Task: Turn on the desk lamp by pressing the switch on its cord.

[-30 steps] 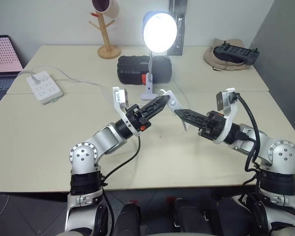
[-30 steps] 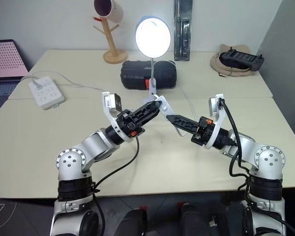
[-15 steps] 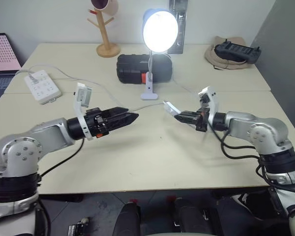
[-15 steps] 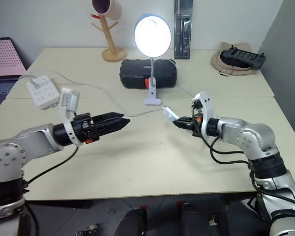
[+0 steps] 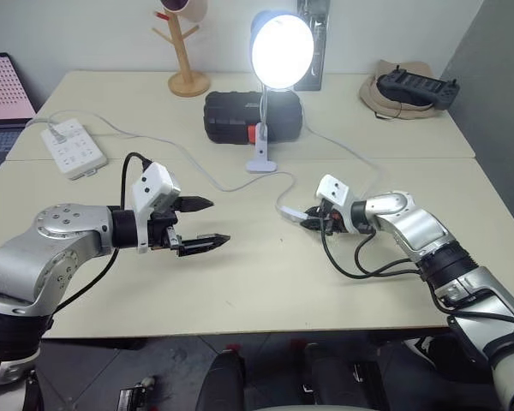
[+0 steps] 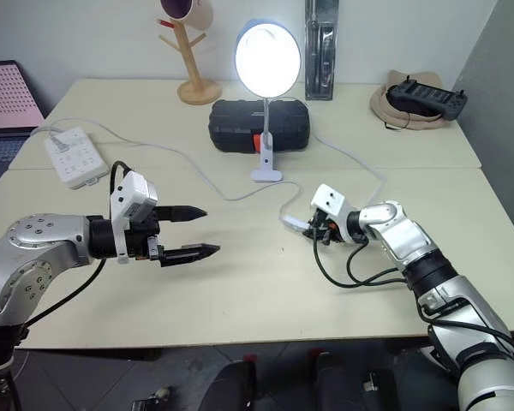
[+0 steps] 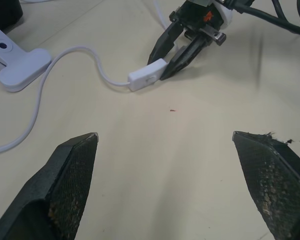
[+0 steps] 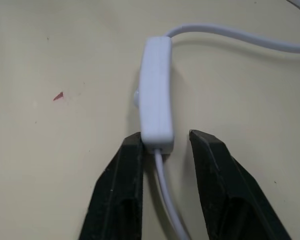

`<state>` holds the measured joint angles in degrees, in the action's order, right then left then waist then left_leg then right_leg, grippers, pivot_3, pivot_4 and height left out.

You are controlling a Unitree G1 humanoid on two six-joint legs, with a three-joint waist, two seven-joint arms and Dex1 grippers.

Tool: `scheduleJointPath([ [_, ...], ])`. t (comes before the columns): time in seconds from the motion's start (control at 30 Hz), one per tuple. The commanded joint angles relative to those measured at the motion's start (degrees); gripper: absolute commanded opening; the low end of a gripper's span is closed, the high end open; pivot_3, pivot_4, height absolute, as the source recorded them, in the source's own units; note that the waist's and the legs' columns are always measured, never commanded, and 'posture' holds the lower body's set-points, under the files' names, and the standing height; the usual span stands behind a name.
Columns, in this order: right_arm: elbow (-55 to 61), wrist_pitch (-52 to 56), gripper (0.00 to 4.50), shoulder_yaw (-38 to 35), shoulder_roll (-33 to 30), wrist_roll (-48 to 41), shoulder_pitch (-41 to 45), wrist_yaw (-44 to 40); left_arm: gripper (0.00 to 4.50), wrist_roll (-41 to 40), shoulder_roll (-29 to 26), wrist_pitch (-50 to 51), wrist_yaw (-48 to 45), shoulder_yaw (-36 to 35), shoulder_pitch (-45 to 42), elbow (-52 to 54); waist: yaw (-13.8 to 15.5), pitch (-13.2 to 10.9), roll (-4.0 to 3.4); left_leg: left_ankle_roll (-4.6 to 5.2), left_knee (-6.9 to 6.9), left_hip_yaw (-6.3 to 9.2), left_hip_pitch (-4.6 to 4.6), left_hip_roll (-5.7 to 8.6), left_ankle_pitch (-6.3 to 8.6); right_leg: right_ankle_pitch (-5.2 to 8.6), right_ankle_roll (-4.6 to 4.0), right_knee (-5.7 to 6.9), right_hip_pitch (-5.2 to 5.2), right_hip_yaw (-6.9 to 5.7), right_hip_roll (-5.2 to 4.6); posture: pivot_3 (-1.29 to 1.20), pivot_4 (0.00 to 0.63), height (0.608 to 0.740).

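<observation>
The desk lamp [image 5: 281, 50] stands lit at the back of the table on its white clip base [image 5: 259, 163]. Its thin white cord [image 8: 230, 33] loops forward to the switch [image 8: 156, 95], which lies flat on the table. My right gripper [image 5: 311, 221] is low over the table with its jaws slightly apart on either side of the switch's near end; a small gap shows beside one finger. My left gripper [image 5: 218, 221] hovers wide open to the left, holding nothing, and faces the switch [image 7: 147, 81] from a distance.
A white power strip [image 5: 70, 150] lies at the left, a black case [image 5: 236, 118] behind the lamp base. A wooden mug tree [image 5: 184, 51] stands at the back, a laptop [image 5: 0, 94] at far left, a hat with a controller [image 5: 411, 86] at back right.
Both grippers were raised together at the switch. The left one let go, swung left and opened wide. The right one lowered the switch onto the table and its jaws parted. The lamp stays lit.
</observation>
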<state>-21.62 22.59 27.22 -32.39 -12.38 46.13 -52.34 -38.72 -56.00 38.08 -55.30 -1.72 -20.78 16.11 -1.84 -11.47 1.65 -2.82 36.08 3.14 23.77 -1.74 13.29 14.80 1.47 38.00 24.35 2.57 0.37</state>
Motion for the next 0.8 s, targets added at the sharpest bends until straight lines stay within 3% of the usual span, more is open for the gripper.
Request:
scheduleJointPath([
  [0.03,1.4,0.6,2.47,-2.7,-0.3,0.9,-0.9,-3.2,4.50,1.3,0.4,-1.4,-1.3,-1.4,-0.3,0.4,0.0,0.0,0.00,0.00,0.00,0.00,0.00,0.00,0.00,0.00,0.00,0.01,0.00,0.00,0.00,0.00,0.150,0.740],
  [0.3,24.6,15.7,4.47,-12.2,-8.0,-8.2,-9.3,-7.1,4.50,6.8,-0.1,-5.0,-6.9,0.2,-5.4,-9.3,0.2,0.0,-0.06,0.00,0.02,0.08,0.05,0.02,0.00,-0.04,-0.06,0.06,0.01,-0.06,0.00,0.00,0.150,0.740],
  [0.4,30.6,20.0,4.47,-16.3,-10.1,-10.5,-12.0,-6.1,4.50,9.2,-0.4,-7.3,-8.9,1.1,-6.6,-11.7,0.2,0.0,-0.06,0.00,0.04,0.09,0.02,0.02,0.00,-0.01,-0.02,0.08,-0.01,-0.08,0.00,0.00,0.150,0.740],
  [0.6,44.8,25.1,4.47,-31.0,-16.4,-15.8,-24.1,-2.6,4.50,15.6,-2.1,-13.4,-12.6,1.7,-9.3,-19.5,0.2,0.0,-0.05,0.01,0.05,0.09,0.01,0.03,0.00,0.00,0.00,0.10,-0.03,-0.08,0.01,0.00,0.150,0.740],
  [0.8,47.7,28.4,4.47,-34.9,-15.0,-16.2,-28.0,4.5,4.50,17.0,-0.1,-14.3,-14.3,2.3,-11.6,-22.6,0.1,0.0,-0.03,0.01,0.17,0.05,-0.05,0.02,-0.01,-0.02,0.07,0.17,-0.10,-0.04,0.01,0.00,0.150,0.740],
])
